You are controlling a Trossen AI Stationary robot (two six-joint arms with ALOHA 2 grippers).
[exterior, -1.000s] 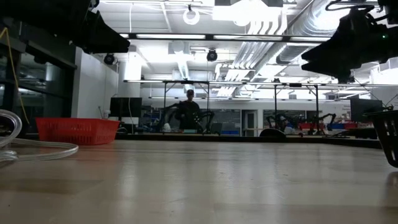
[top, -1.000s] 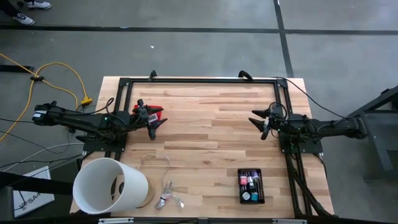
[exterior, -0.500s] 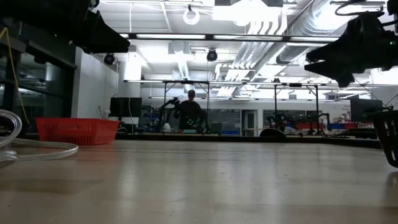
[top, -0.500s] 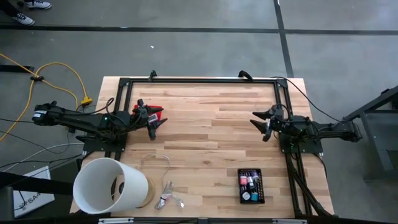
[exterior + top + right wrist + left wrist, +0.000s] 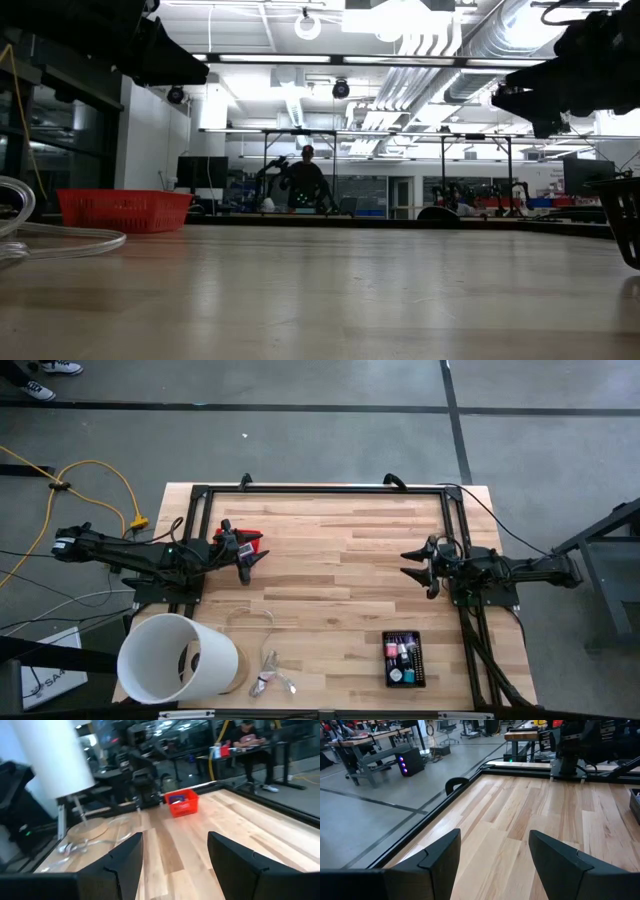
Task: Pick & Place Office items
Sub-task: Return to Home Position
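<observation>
Read as a dial laid over the overhead view, centred on the table (image 5: 330,560).

Left gripper (image 5: 253,566): at 9 o'clock, hanging above the wood. Fingers (image 5: 440,855) spread wide, with only bare planks between them. Just beside it toward 10 o'clock, a red basket (image 5: 182,806) with a blue thing (image 5: 176,798) lying in it.

Right gripper (image 5: 416,570): at 3 o'clock, lifted clear of the surface. Fingers (image 5: 125,855) likewise parted, gripping nothing.

Office items (image 5: 403,652): gathered in the black bin (image 5: 386,660) at 5 o'clock, near the front edge. Pink, teal, dark and pale pieces packed close together, too small to sort one from another. Lying at 6 o'clock from the right gripper and well apart from it. Lying toward 4 o'clock from the left gripper and farther off. Not touching any finger.

At 7 o'clock, by the front corner, a white tub (image 5: 160,660). Just beside it toward 6 o'clock, a pale wire loop (image 5: 252,616) and a silvery clump (image 5: 270,682) near the front edge.

Beyond the table in the low view, a person (image 5: 305,180) among benches, far back.
</observation>
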